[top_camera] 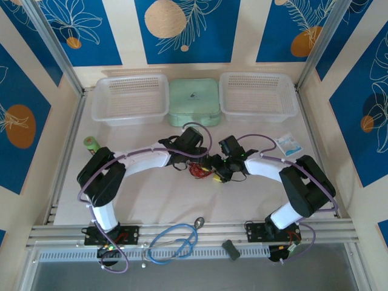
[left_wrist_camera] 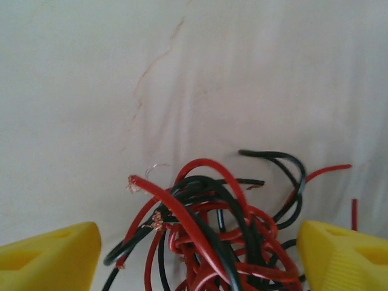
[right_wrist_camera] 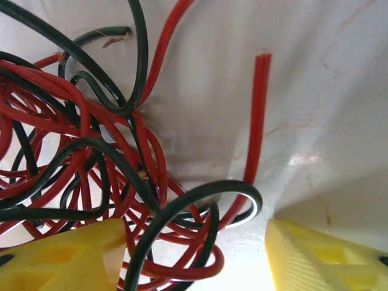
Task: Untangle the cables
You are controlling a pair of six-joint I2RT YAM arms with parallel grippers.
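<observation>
The far edge of the worktop (top_camera: 151, 203) is lined wall to wall: a clear basket (top_camera: 129, 97), a pale green box (top_camera: 194, 102) and a second basket (top_camera: 257, 94) stand side by side. Metal rails run down both sides and across the near edge, where a light-blue cable (top_camera: 173, 242) lies looped between the arm bases. A green can (top_camera: 91, 143) sits just beside the left elbow, and a small packet (top_camera: 288, 144) lies near the right forearm. The widest bare stretch is the pale surface between the two arms, nearer than the tangle.

The cables (top_camera: 199, 171) lie mid-worktop, right where both wrists meet. The left claw (top_camera: 205, 163) comes in from the left and the right claw (top_camera: 216, 174) from the right, close together over the heap.

From the left wrist, the cables (left_wrist_camera: 206, 230) are a knot of thin red and black wires, with frayed copper at some cut ends and a few loose ends straying outwards. The left claw (left_wrist_camera: 197, 257) stands spread wide, its yellow fingers (left_wrist_camera: 48, 257) on either side of the heap. From the right wrist, the cables (right_wrist_camera: 91, 151) loop thickly over one another; one red end runs straight up on its own. The right claw (right_wrist_camera: 194, 254) is parted too, with a black loop curving between its fingers.
</observation>
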